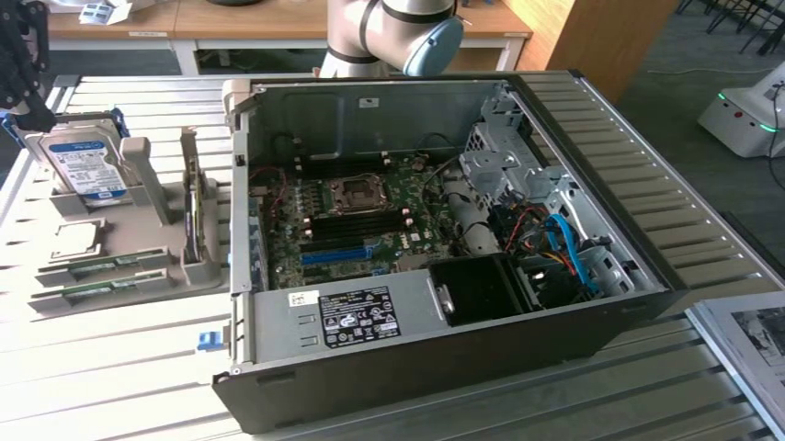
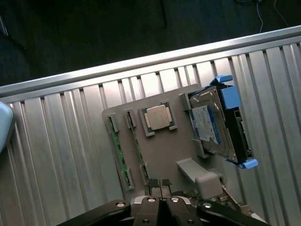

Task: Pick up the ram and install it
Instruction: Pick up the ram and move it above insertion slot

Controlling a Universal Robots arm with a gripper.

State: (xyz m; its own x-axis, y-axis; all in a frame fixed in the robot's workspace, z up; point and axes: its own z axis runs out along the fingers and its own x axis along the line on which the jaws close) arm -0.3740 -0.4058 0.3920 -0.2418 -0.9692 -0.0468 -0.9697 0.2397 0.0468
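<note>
Two ram sticks lie side by side in slots of a grey holder tray on the exterior view's left: one ram stick and a second ram stick. In the wrist view they are thin green strips, one ram stick and the other, along the tray. My gripper hangs above the tray's edge, apart from the sticks. Its black fingers are shut together with nothing between them. The open computer case lies on its side with the motherboard exposed.
The tray also holds a hard drive, a CPU and an upright card. The arm's elbow stands behind the case. Dark hardware hangs at the exterior view's upper left. The slatted table's edge borders dark floor.
</note>
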